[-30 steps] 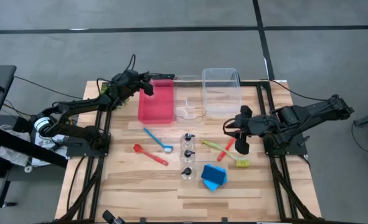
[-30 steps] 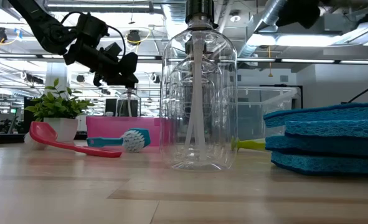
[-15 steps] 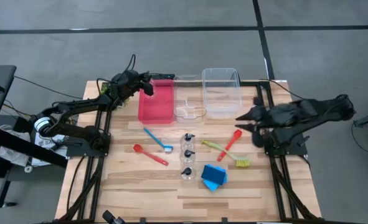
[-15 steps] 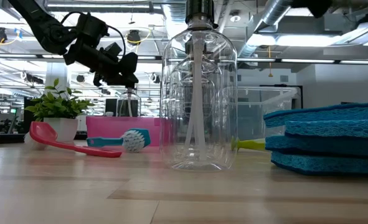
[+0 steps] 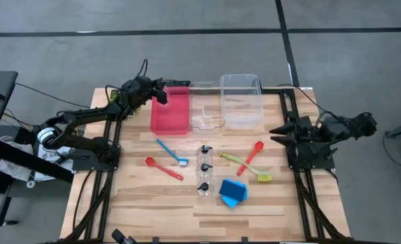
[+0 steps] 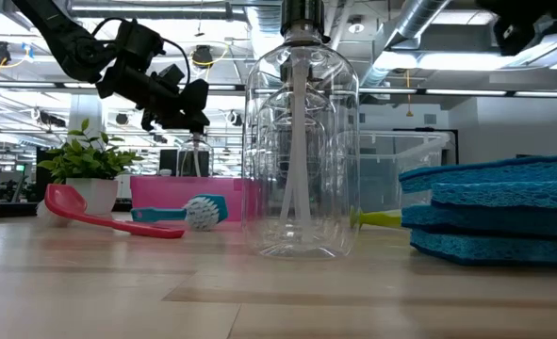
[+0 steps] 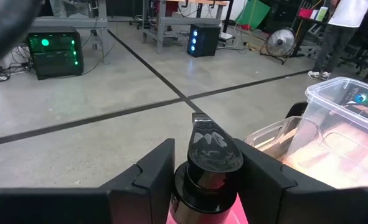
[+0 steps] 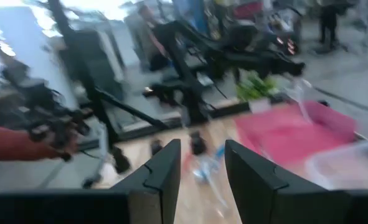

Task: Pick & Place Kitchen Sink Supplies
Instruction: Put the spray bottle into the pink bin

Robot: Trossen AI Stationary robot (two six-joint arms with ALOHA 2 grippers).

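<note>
**Two arms, one bottle held over the red bin**

The left gripper (image 5: 165, 92) hangs above the red bin (image 5: 170, 114), fingers closed on a black-capped bottle (image 7: 212, 163). The right gripper (image 5: 276, 131) sits at the table's (image 5: 132, 203) right edge, fingers slightly apart, empty. Three bottles (image 5: 204, 169), brushes (image 5: 172, 152) and sponges (image 5: 233, 192) lie mid-table. Concrete floor surrounds.

I can't read any writing from here: no label, brand, number or sign shows on the bottles, sponges, brushes, bins or table, and whatever hangs in the room behind is too small and blurred for me to make out
</note>
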